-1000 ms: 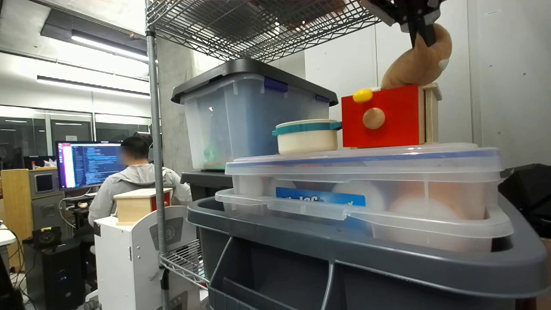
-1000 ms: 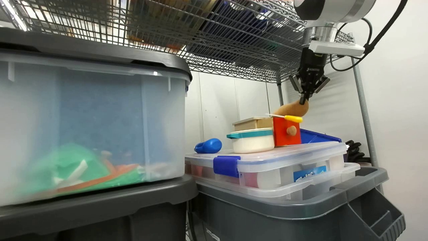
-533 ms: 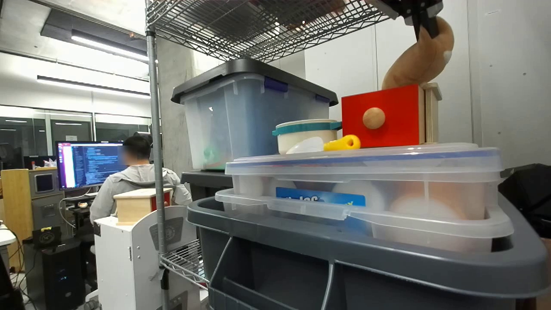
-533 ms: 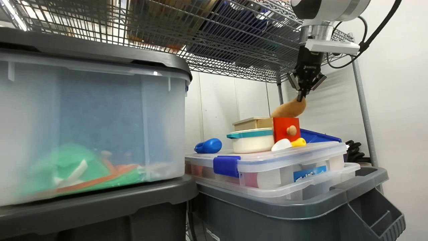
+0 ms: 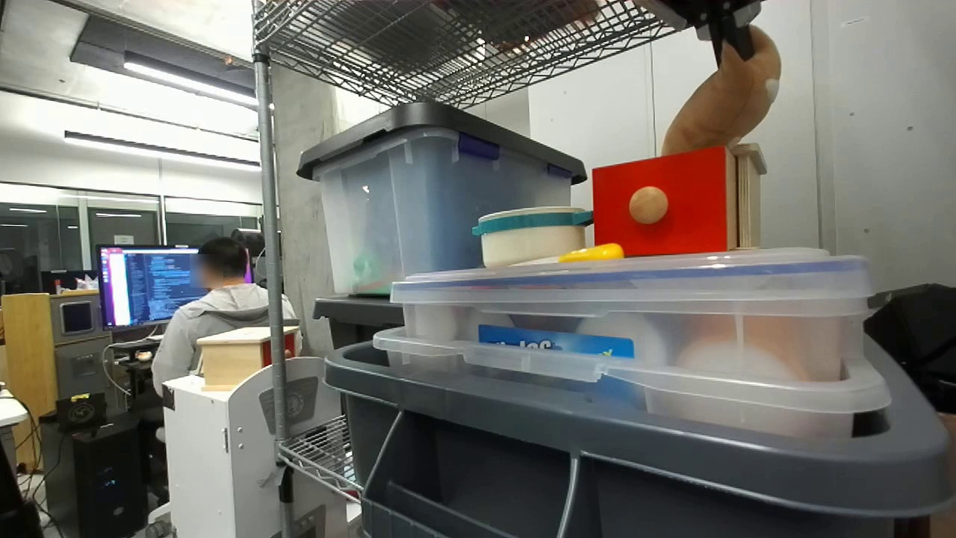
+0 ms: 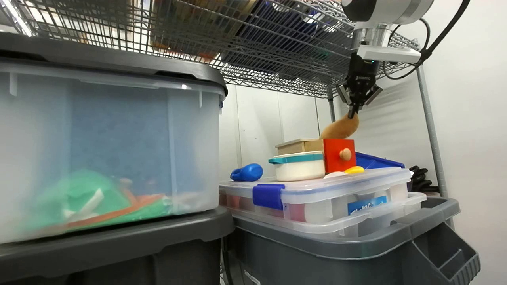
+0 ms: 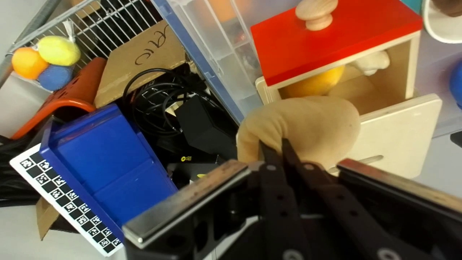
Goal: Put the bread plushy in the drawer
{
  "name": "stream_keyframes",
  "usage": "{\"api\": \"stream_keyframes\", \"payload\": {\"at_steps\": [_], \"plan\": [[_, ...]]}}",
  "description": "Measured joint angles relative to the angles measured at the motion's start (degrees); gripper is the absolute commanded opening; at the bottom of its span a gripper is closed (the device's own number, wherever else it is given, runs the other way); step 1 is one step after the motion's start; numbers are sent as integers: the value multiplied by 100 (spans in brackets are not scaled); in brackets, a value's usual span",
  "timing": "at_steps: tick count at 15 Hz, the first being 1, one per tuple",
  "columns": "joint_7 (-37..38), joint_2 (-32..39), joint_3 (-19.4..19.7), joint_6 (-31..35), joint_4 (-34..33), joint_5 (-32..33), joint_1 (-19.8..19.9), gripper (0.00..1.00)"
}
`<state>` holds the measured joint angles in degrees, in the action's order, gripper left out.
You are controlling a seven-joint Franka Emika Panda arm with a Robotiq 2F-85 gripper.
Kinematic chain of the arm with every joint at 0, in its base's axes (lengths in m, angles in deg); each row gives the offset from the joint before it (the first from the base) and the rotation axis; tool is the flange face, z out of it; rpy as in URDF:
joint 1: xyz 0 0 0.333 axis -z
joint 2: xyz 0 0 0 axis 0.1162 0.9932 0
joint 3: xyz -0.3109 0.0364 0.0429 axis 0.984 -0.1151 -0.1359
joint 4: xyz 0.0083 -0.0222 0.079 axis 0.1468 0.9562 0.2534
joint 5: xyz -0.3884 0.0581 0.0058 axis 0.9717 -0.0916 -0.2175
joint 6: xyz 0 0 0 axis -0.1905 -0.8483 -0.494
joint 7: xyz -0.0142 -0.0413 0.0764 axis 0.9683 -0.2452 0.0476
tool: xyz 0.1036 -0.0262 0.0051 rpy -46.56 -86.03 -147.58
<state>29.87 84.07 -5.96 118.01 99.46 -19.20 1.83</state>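
The tan bread plushy [image 7: 317, 126] hangs from my gripper [image 7: 273, 146], pinched and folded near one end. They also show in both exterior views: the plushy [image 5: 721, 104] [image 6: 340, 128] slants down from my gripper [image 5: 732, 56] [image 6: 352, 114]. The drawer, with its red front [image 7: 335, 43] and round wooden knob, is pulled open; the front also shows in both exterior views [image 5: 672, 232] [image 6: 334, 158]. Inside it lie a yellow-orange round thing [image 7: 321, 81] and a pale thing [image 7: 373, 61]. The plushy's lower end is over the drawer's back part; whether it touches is hidden.
A yellow-handled white utensil [image 5: 594, 252] lies on the clear lid [image 5: 672, 273] before the drawer. A white-and-teal pot [image 6: 300, 168] stands beside it, with a blue object [image 6: 247, 173] farther over. A wire shelf [image 6: 277, 59] hangs overhead. A blue bin [image 7: 108, 169] is nearby.
The yellow-handled utensil has dropped from the drawer's top edge onto the clear lid. My gripper and the plushy have risen and shifted slightly; the plushy stays held.
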Motion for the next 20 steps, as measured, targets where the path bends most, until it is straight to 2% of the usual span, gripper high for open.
{"api": "stream_keyframes", "payload": {"at_steps": [8,20], "plan": [[141,-247,-191,-248,-34,353,-177,1],[150,-429,-242,-384,89,364,-212,1]]}}
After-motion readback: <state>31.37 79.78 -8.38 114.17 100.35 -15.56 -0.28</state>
